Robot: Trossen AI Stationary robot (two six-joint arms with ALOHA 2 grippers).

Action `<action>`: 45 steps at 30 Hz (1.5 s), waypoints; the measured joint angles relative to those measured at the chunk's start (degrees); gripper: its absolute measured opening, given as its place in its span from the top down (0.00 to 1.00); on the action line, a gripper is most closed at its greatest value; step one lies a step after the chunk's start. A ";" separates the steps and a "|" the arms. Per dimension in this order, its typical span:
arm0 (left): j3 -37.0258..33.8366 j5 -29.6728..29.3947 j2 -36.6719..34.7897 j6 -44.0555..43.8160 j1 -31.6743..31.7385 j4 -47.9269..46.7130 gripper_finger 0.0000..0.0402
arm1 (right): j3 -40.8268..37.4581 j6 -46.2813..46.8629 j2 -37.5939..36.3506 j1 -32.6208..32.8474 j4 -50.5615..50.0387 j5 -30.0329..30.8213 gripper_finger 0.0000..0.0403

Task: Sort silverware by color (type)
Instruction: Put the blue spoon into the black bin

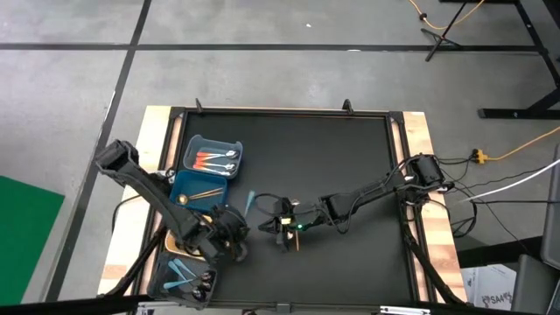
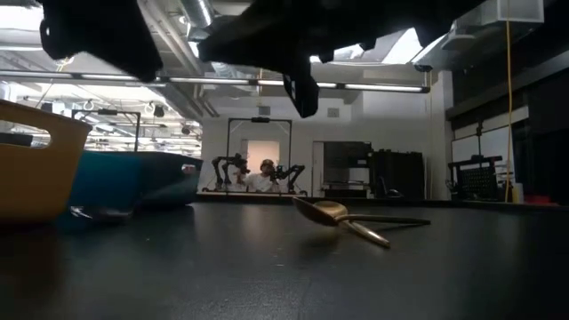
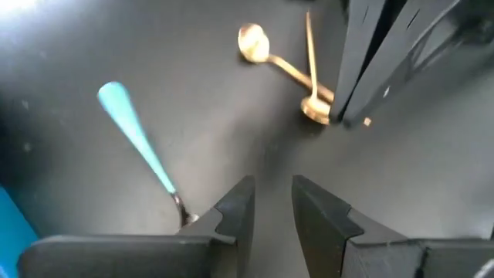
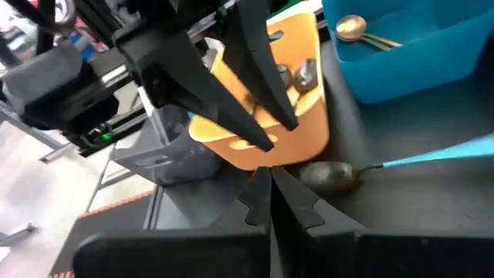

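Observation:
A spoon with a light blue handle [image 3: 135, 139] and silver head [image 4: 332, 174] lies flat on the black table, also in the high view [image 1: 249, 203]. Two gold spoons [image 3: 293, 73] lie crossed on the table [image 2: 342, 216], one bowl tilted up. My left gripper [image 3: 272, 202] is open, well above the table near the blue spoon's head. My right gripper [image 4: 268, 193] is shut on nothing; its fingers [image 3: 359, 69] hang well above the gold spoons [image 1: 295, 238].
Bins stand along the table's left side: a grey-blue one with orange-handled pieces [image 1: 214, 157], a blue one with gold pieces [image 4: 363, 31], a yellow one [image 4: 297, 100] with dark pieces, and a grey one with light blue pieces [image 1: 185, 278]. The table's right half [image 1: 350, 157] is bare black mat.

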 joint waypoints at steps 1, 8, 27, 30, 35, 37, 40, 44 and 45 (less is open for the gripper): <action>0.00 1.13 0.47 0.02 0.37 0.02 0.79 | 0.00 0.00 0.00 0.00 -0.60 0.34 1.00; 0.00 2.60 1.53 0.04 3.50 0.00 0.79 | 0.00 -1.10 -0.12 -0.01 -2.13 1.25 1.00; -0.02 27.80 1.45 2.97 23.75 -4.36 0.79 | 0.02 -10.83 -17.44 4.33 -33.44 7.98 1.00; -0.02 28.85 1.53 3.02 25.18 -4.42 0.79 | 0.02 -11.02 -20.31 6.72 -39.29 12.68 1.00; -0.02 29.18 1.53 2.99 26.16 -4.97 0.79 | 0.02 -11.00 -22.89 10.68 -46.38 19.82 1.00; -0.02 29.19 1.53 2.99 26.32 -5.33 0.79 | 0.02 -11.00 -22.93 11.84 -46.96 21.55 1.00; -0.04 29.18 1.53 2.99 26.33 -5.73 0.79 | 0.00 -10.95 -22.82 13.16 -47.76 22.03 1.00; -0.04 29.23 2.64 2.97 26.29 -6.82 0.79 | 0.00 -10.58 -22.64 13.84 -47.95 22.38 1.00; -0.04 29.55 3.36 2.97 26.23 -7.33 0.79 | 0.00 -10.57 -22.64 13.92 -47.92 22.81 1.00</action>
